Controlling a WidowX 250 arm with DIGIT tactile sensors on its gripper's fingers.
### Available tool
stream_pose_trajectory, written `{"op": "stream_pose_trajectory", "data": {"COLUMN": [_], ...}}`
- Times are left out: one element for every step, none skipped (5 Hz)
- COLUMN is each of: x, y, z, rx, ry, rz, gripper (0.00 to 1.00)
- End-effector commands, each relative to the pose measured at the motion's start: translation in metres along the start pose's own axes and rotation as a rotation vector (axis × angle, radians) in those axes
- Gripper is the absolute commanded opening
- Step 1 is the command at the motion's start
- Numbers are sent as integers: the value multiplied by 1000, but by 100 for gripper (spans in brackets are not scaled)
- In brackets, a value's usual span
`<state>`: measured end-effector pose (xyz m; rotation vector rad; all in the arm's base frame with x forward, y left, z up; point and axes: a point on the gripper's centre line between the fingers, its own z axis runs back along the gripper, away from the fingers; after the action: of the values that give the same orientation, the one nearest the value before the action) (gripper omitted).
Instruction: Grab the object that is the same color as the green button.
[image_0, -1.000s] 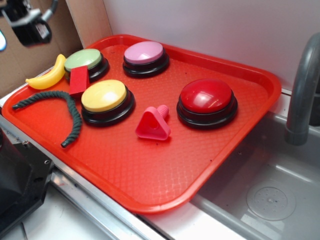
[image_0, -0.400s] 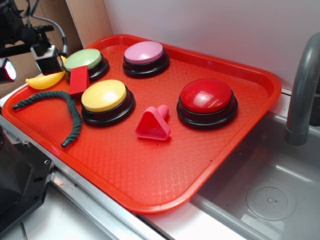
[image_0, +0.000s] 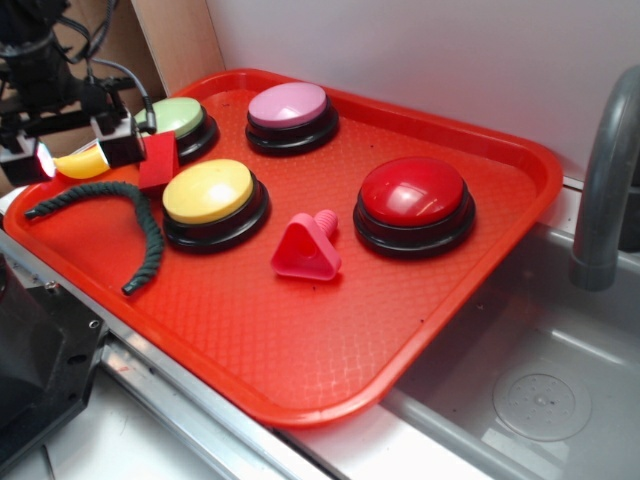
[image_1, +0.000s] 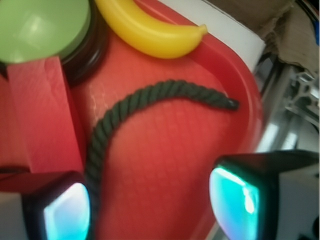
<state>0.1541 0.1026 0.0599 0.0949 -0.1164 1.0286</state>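
The object, a dark green twisted rope (image_0: 148, 225), lies curved on the left side of the red tray (image_0: 300, 360). In the wrist view the rope (image_1: 150, 97) arcs across the tray, one end running past my left fingertip (image_1: 65, 212). The green button (image_0: 172, 114) stands at the tray's back left and shows in the wrist view's top left corner (image_1: 40, 27). My gripper (image_0: 75, 158) hangs open above the tray's left end, over the rope's left part, with nothing between its fingers (image_1: 152, 205).
A yellow toy banana (image_1: 150, 30) and a red block (image_0: 158, 162) lie by the green button. Yellow button (image_0: 208, 190), pink button (image_0: 288, 105), red button (image_0: 413, 192) and a pink toy (image_0: 305, 250) share the tray. Sink (image_0: 540, 400) and faucet (image_0: 605, 180) at right.
My gripper has come down and to the right from the upper left corner, and now hangs over the banana and the rope's left part. Nothing on the tray has moved.
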Motion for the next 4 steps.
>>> {"op": "stream_pose_trajectory", "data": {"x": [12,14,17,19], "y": [1,-2,-7,-16], "z": [-18,-32,-42,-46], "rx": [25,33,5,-32], "ry": [-16,-11,-17,-6], "rz": [23,15,9,-21], "gripper": [100,100,100,100]}}
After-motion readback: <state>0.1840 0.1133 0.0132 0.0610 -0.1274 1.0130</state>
